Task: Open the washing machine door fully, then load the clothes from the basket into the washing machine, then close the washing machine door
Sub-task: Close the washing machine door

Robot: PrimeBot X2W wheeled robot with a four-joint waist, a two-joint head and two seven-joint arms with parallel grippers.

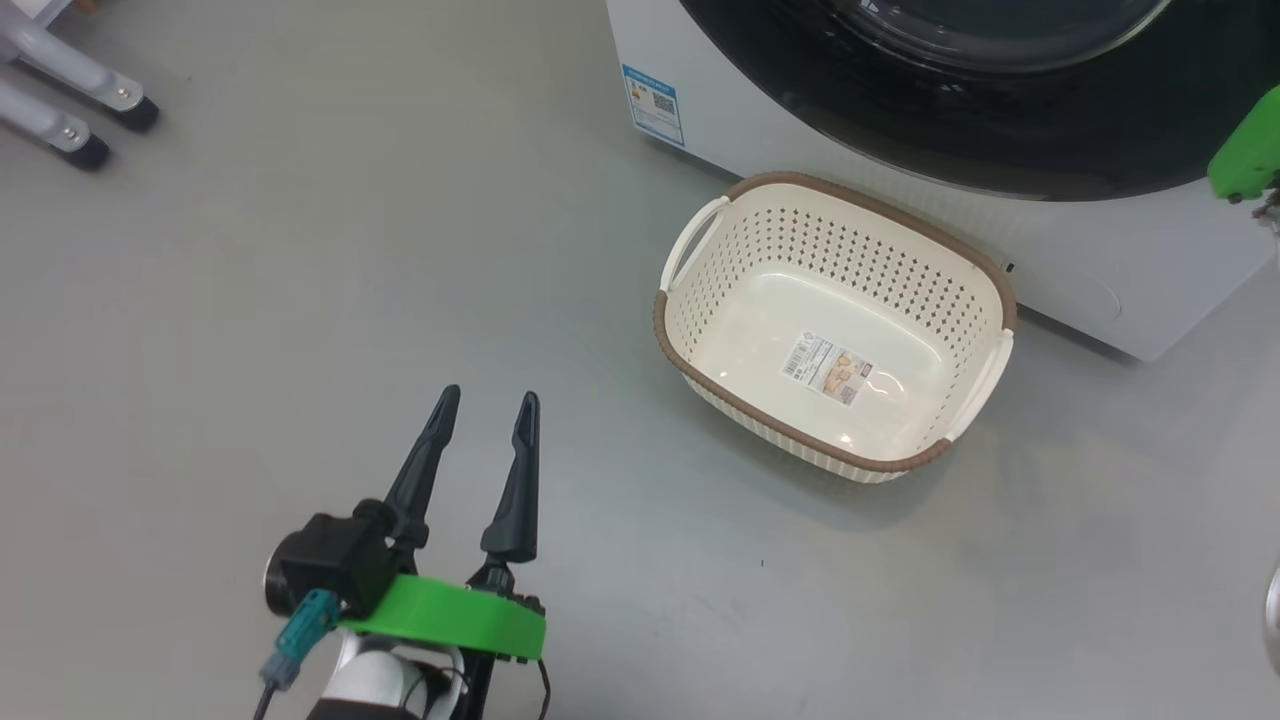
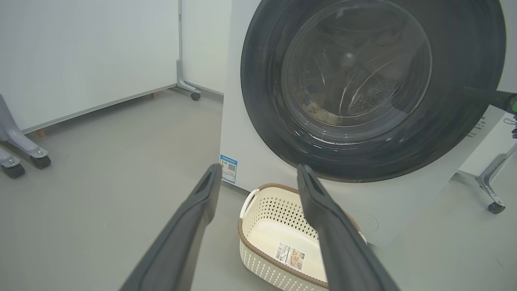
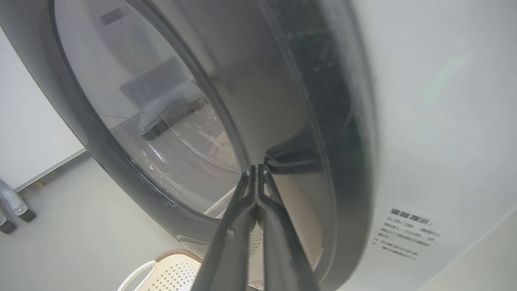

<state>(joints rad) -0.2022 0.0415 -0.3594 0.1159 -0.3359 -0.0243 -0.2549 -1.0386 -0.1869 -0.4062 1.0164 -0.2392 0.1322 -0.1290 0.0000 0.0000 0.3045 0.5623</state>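
Note:
The washing machine (image 1: 720, 100) stands at the top right, and its door (image 2: 274, 121) with the black rim and glass bowl lies against its front. My right gripper (image 3: 256, 166) is shut, its tips touching the door's black rim (image 3: 323, 121) near the right edge; its green mount (image 1: 1245, 150) shows beside the door. The basket (image 1: 800, 240) sits on the floor before the machine and holds just its label sticker. My left gripper (image 1: 489, 395) hovers open over the floor, left of the basket (image 2: 258, 226), with nothing between its fingers. The clothes are out of view.
Grey legs on castors (image 1: 90, 110) stand at the far left. A white partition panel (image 2: 80, 52) runs behind them, and another castor leg (image 2: 494, 206) stands right of the machine. A blue label (image 1: 653, 103) marks the machine's lower front.

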